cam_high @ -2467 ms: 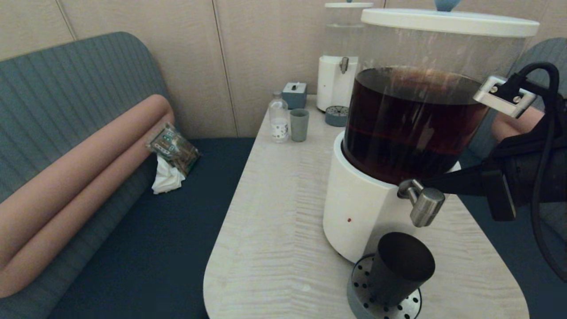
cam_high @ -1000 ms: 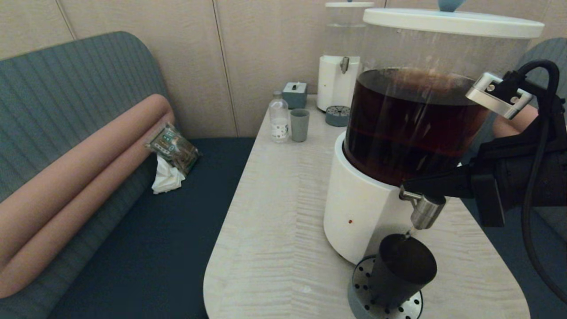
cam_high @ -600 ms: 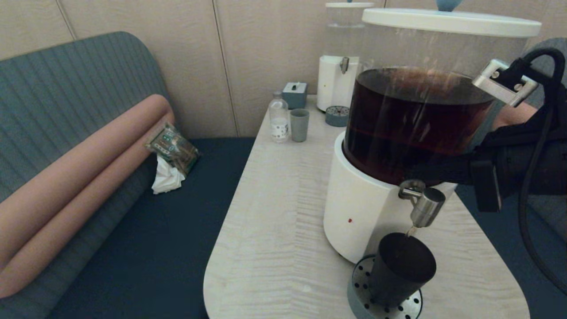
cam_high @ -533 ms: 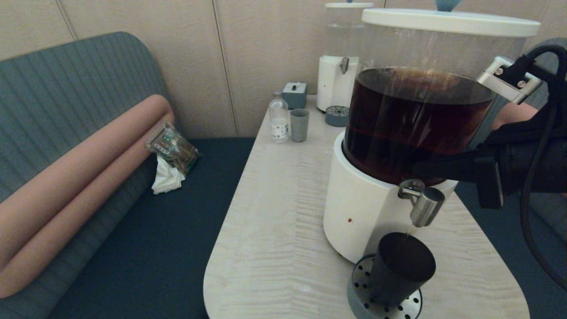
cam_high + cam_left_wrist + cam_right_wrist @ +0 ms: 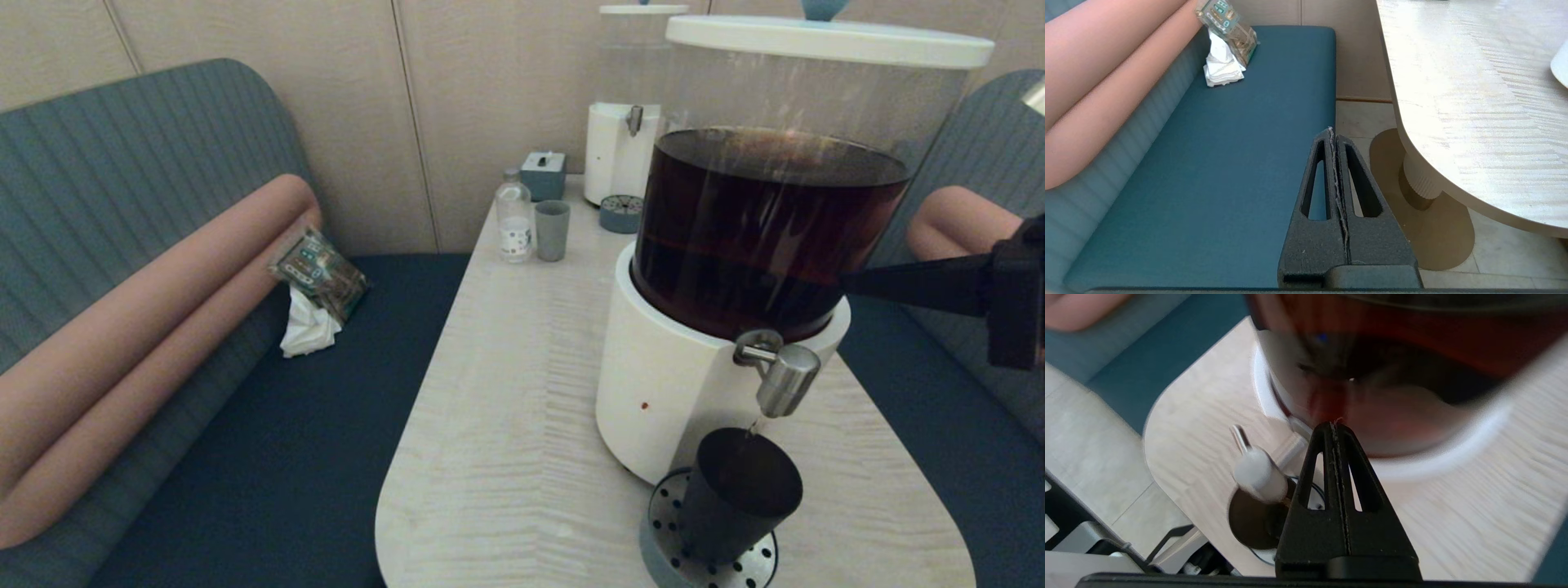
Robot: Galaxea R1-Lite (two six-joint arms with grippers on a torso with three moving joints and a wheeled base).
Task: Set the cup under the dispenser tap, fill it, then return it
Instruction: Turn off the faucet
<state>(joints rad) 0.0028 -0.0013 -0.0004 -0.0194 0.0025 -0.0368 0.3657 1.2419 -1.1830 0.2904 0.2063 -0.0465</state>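
Note:
The black cup point(image 5: 739, 498) stands upright on the perforated drip tray point(image 5: 676, 545), directly under the steel dispenser tap point(image 5: 780, 377). A thin thread of liquid falls from the nozzle into the cup. The big dispenser point(image 5: 694, 392) holds dark brown liquid. My right gripper point(image 5: 849, 283) is shut and empty, off to the right of the tank and above the tap, touching nothing. In the right wrist view, that gripper point(image 5: 1335, 425) points at the tank, with the tap point(image 5: 1257, 473) and cup point(image 5: 1249, 518) beside it. My left gripper point(image 5: 1332, 132) hangs shut over the blue bench.
At the far end of the table point(image 5: 506, 408) stand a smaller clear-liquid dispenser point(image 5: 624, 122), a grey-green cup point(image 5: 552, 230), a small bottle point(image 5: 514, 216) and a grey box point(image 5: 543, 174). A snack packet point(image 5: 320, 273) lies on the bench to the left.
My right gripper pressed at the tap, then rose and drew back to the right, away from it. A thin stream began running into the cup. The cup has stayed on the tray.

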